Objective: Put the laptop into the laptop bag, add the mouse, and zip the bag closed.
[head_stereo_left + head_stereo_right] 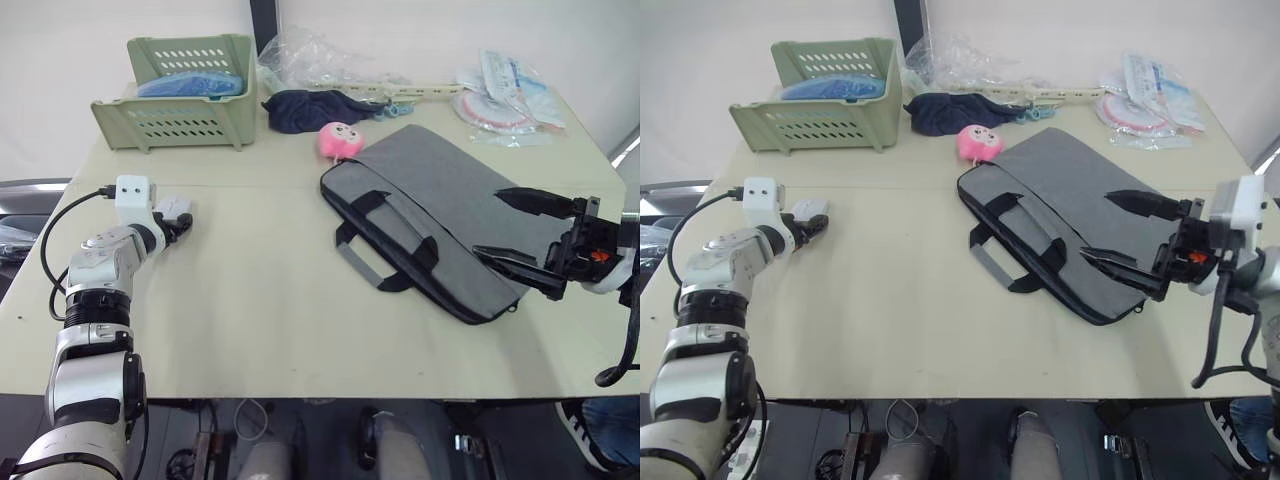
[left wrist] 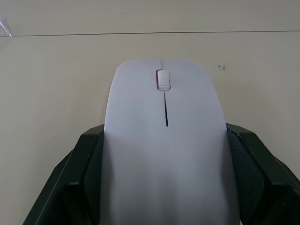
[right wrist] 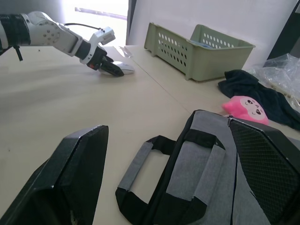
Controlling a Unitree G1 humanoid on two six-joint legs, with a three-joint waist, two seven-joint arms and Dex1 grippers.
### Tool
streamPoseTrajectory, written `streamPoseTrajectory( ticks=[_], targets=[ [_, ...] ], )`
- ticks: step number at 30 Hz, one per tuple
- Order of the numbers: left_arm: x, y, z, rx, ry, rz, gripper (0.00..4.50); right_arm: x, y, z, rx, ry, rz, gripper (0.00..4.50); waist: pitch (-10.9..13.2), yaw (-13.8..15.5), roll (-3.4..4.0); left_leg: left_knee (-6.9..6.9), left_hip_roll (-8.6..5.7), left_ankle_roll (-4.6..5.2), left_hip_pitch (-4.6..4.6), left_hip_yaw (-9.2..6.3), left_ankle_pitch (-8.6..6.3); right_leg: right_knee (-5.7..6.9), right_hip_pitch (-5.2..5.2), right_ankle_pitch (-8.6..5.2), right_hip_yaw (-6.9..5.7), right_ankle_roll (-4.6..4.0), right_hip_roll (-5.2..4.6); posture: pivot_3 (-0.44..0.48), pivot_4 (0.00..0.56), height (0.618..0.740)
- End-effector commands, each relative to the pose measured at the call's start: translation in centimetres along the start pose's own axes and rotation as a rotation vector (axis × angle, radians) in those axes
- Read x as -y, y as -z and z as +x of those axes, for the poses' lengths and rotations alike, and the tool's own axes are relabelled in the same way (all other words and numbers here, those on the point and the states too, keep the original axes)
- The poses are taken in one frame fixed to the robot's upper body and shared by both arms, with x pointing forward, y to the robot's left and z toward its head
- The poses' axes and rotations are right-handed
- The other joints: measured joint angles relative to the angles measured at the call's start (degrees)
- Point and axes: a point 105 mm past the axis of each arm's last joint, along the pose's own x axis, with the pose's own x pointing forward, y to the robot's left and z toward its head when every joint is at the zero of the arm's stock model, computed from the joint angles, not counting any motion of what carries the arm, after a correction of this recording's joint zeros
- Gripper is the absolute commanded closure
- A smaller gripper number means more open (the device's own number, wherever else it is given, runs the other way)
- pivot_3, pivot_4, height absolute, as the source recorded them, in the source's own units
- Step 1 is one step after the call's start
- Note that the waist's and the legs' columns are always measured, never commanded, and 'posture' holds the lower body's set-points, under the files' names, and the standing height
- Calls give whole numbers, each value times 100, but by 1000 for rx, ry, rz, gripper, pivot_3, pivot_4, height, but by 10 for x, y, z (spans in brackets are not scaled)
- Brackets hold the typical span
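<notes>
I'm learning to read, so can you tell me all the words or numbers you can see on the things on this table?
There are none to read here.
The packets at the far right of the table have printing, but it is too small and blurred to read.
The mouse, the laptop bag, the green basket and the pink plush toy show no words, numbers or brand marks.

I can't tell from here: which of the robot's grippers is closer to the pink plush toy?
Probably the left: the left gripper is across bare table from the pink plush toy, shut on the mouse. The right gripper hovers open over the laptop bag's right end.
</notes>
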Motion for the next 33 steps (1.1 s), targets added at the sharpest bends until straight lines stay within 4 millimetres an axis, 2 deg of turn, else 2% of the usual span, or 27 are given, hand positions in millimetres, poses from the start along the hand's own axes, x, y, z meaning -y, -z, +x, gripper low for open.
streamPoseTrajectory(
  ticks=[1, 3, 4, 6, 10, 13, 17, 23, 24, 25, 27, 33],
  targets=[
    [10, -32, -26, 125, 182, 136, 1620, 16, 17, -2, -229, 204, -117, 0, 0, -18, -1, -1, 2, 0, 0, 0, 0, 1, -3, 0, -1, 0, 0, 0, 150, 740],
    [21, -43, -45, 231, 314, 250, 1620, -9, 34, 8, -312, 11, -25, 0, 1, -18, -1, -1, 3, -1, -3, 2, 0, 1, -15, 0, 0, 0, 0, 0, 150, 740],
    [26, -47, -54, 262, 365, 305, 1620, -12, 38, 12, -322, -3, -11, 0, 1, -15, -2, -1, 3, -1, -4, 3, 0, 0, -18, 0, 3, 0, 0, 0, 150, 740],
    [31, -48, -63, 281, 415, 361, 1620, -10, 42, 15, -328, 26, -16, 0, 1, -14, -3, 2, 6, -1, -5, -1, -1, -1, -16, 0, -2, 0, 0, 0, 150, 740],
    [69, -55, -95, 260, 704, 352, 1620, -5, 32, 51, -201, 130, -24, 0, 2, -6, -4, 10, 6, -2, -5, -3, -1, -2, -9, 4, 4, -7, -2, 0, 150, 740],
    [99, -38, -112, 224, 882, 512, 1620, -2, 43, 78, -227, 218, -55, 0, 0, -17, 2, 9, 8, -6, -4, -5, -3, -2, -12, 4, 2, -8, -1, 0, 150, 740],
    [116, -41, -112, 268, 924, 492, 1620, 0, 56, 101, -249, 281, -93, 0, 1, -1, 4, 3, 5, -6, -13, -8, -3, -8, -17, 3, 0, -9, 0, 0, 150, 740],
    [120, -34, -109, 261, 925, 482, 1620, 1, 75, 105, -305, 316, -109, 0, 1, -36, 5, 1, 4, -5, -11, -6, -3, -9, -16, 3, -1, -9, 3, 0, 150, 740],
    [120, -32, -107, 261, 918, 480, 1620, 2, 78, 104, -321, 321, -136, 418, 1, -38, 5, 0, 4, -5, -12, -5, -3, -9, -17, 3, -1, -9, 3, 0, 150, 740],
    [119, -31, -106, 261, 913, 479, 1620, 3, 80, 103, -331, 323, -155, 536, 1, -45, 5, 0, 4, -5, -12, -5, -3, -9, -18, 3, -1, -9, 3, 0, 150, 740],
    [121, -30, -107, 266, 919, 469, 1620, 2, 84, 101, -358, 299, -211, 1141, 1, -48, 5, 0, 5, -5, -12, -5, -3, -9, -17, 3, -1, -9, 4, 0, 150, 740],
    [124, -26, -106, 256, 936, 463, 1620, 10, 77, 93, -313, 335, -174, 3488, 1, -62, 5, 0, 6, -5, -11, -6, -3, -9, -16, 3, 0, -9, 4, 0, 150, 740]
  ],
)
